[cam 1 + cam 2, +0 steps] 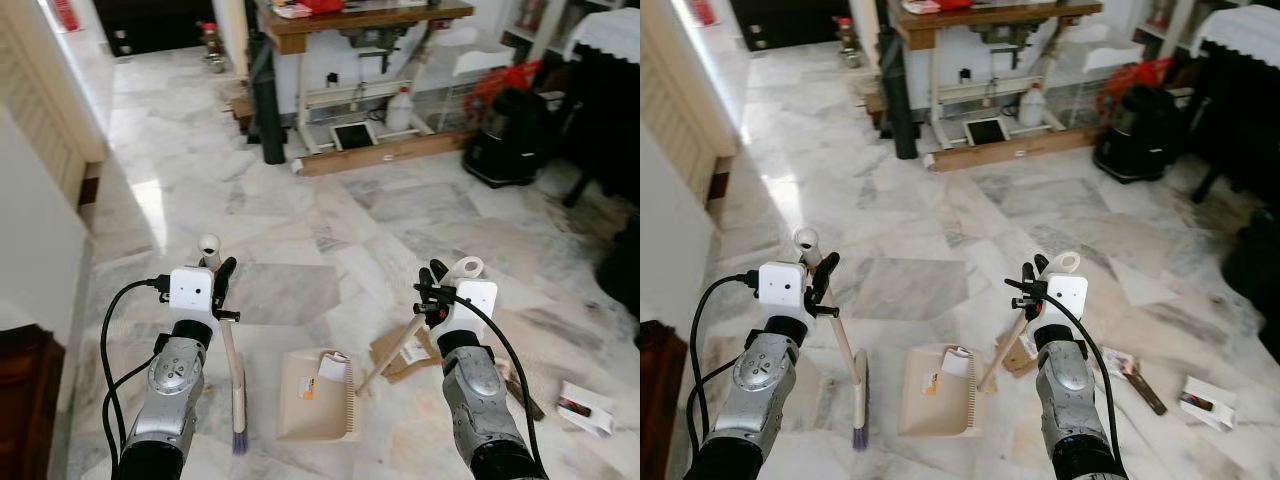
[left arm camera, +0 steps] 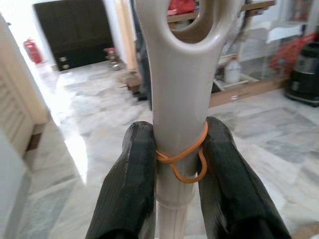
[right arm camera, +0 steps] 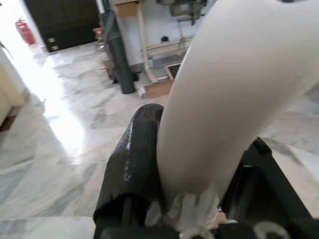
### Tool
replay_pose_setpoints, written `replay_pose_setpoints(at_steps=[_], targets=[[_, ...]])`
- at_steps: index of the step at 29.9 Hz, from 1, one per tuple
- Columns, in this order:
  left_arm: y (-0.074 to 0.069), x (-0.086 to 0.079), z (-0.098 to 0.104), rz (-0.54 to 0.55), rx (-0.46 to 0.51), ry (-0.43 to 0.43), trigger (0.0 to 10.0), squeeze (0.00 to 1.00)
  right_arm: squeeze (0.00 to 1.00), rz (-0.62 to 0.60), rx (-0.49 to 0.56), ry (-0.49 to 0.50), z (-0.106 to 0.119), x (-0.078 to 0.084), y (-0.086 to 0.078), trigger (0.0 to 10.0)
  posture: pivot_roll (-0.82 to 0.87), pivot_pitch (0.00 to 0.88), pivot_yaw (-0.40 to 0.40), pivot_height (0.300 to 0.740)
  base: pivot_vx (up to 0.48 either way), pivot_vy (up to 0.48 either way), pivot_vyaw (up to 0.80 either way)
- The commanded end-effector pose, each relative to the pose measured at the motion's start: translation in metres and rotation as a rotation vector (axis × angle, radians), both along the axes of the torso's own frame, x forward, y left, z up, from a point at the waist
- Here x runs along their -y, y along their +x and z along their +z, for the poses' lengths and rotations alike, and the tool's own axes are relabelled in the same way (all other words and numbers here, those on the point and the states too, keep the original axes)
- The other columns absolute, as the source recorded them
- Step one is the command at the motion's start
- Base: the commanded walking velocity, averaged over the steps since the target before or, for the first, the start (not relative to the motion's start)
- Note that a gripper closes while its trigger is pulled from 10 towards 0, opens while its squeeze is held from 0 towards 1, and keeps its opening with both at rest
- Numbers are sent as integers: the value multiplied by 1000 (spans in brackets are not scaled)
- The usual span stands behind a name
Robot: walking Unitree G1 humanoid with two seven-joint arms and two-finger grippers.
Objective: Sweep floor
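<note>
Left eye view, left tool (image 1: 217, 283) clamped on broom (image 1: 233, 375), right tool (image 1: 432, 290) clamped on dustpan (image 1: 318, 396) handle, marble floor (image 1: 300, 220).

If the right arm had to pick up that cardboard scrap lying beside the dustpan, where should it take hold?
Probably by the cardboard scrap's right edge, coming down from above on the side away from the dustpan. It lies flat on the floor, and the dustpan's handle slants across its left side. The right pincer is shut on that handle now.

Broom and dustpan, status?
Left gripper shut on broom. Right gripper shut on dustpan handle. Cardboard and box on floor.
</note>
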State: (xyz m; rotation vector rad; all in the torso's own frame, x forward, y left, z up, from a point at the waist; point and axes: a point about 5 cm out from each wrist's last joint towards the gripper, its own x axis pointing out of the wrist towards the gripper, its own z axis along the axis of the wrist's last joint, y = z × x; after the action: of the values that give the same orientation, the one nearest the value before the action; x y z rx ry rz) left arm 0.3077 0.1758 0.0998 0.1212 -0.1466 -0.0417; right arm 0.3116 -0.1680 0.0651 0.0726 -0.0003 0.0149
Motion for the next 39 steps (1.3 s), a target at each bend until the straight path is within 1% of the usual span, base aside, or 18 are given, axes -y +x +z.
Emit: replay_pose_setpoints(at_steps=[1, 39], targets=[[2, -1, 9, 1, 46, 16, 10000, 0, 0, -5, 51, 10, 12, 0, 6, 10000, 82, 0, 12, 740, 0, 0, 794], [1, 3, 6, -1, 26, 17, 10000, 0, 0, 0, 35, 3, 11, 1, 7, 10000, 89, 0, 8, 740, 0, 0, 794]])
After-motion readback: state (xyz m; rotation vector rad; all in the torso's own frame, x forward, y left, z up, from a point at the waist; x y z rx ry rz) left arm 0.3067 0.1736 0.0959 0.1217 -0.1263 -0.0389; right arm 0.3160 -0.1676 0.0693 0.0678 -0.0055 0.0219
